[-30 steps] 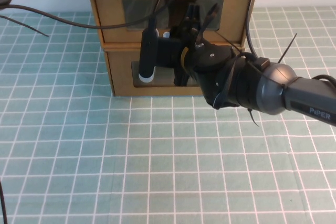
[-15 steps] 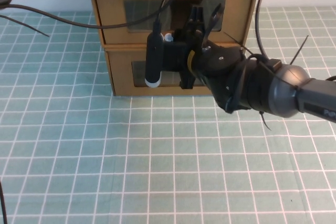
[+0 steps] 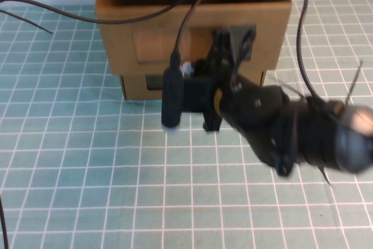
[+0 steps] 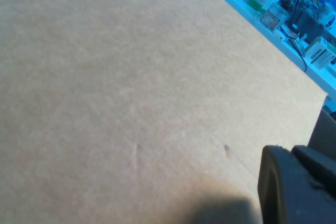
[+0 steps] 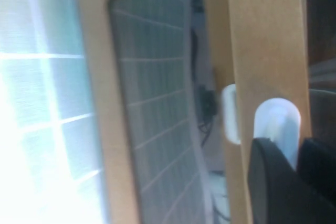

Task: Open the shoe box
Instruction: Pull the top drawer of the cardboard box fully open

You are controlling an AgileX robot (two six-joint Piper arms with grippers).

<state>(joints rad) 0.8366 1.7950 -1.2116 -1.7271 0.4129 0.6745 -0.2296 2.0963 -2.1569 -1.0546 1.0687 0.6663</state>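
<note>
Right claw pinches drawer front; left claw atop shoe box; cables crossing.

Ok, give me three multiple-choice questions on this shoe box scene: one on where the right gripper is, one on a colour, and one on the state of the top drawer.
1. Where is the right gripper?
A. Down on the mat, away from the boxes
B. At the window in the upper drawer's front
C. Resting on top of the stack

2. What colour is the checked mat?
A. Red
B. Yellow
C. Green

3. How does the upper drawer stand?
A. Slid out past the lower box
B. Flush and shut
C. Lying on the mat

Answers: B, the right gripper is clamped on the front panel at the window edge. C, the mat is green with white lines. A, the drawer's front overhangs the lower box and its dark inside shows behind. The left gripper sits over the cardboard top.
</note>
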